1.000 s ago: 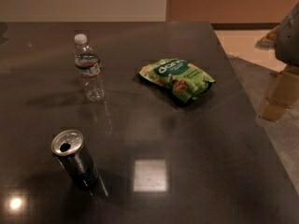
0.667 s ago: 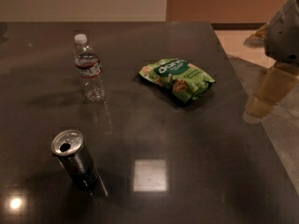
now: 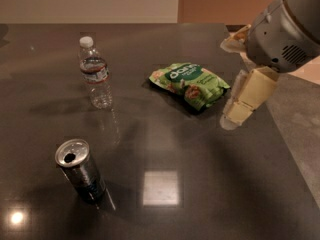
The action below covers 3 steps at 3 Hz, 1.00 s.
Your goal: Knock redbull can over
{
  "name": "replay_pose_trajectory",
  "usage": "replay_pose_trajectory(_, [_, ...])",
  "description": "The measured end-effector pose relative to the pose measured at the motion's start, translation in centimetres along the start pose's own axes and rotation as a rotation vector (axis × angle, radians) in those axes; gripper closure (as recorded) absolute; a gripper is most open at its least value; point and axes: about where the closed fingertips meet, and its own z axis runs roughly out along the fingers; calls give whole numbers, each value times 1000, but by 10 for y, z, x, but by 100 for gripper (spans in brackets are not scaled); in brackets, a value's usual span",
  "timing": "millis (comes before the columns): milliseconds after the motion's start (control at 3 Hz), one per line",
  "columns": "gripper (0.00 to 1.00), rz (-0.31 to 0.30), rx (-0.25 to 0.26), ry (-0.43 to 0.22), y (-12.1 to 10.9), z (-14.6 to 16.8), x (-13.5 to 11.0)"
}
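At about 7 o'clock on the dark, glossy stone-look worktop (image 3: 200,194): slim dark blue-and-silver metal redbull can (image 3: 80,173), standing upright. Long axis vertical, silver top with open pull-tab hole facing up, base on the worktop. No readable writing on its body.

At about 10 o'clock, well apart from the can: clear plastic water bottle (image 3: 95,79) with white cap, upright; dark label band with a touch of red, text not readable.

Near centre, toward 1 o'clock: green crinkled snack bag (image 3: 189,85) lying flat, white lettering on it too blurred to read.

At 3 o'clock, over the worktop's right edge and just beside the bag: cream-coloured pincer (image 3: 234,116) hanging from a grey rounded wrist, pointing down and left. Holding nothing; fully open. Well apart from the can.
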Motion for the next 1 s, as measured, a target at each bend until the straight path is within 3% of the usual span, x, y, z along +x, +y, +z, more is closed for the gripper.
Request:
replay_pose_trajectory(667, [0,-109,-105,-187,32,51,-70])
replay_pose_trajectory(1000, [0,-170,-165,-251,49,78,-102])
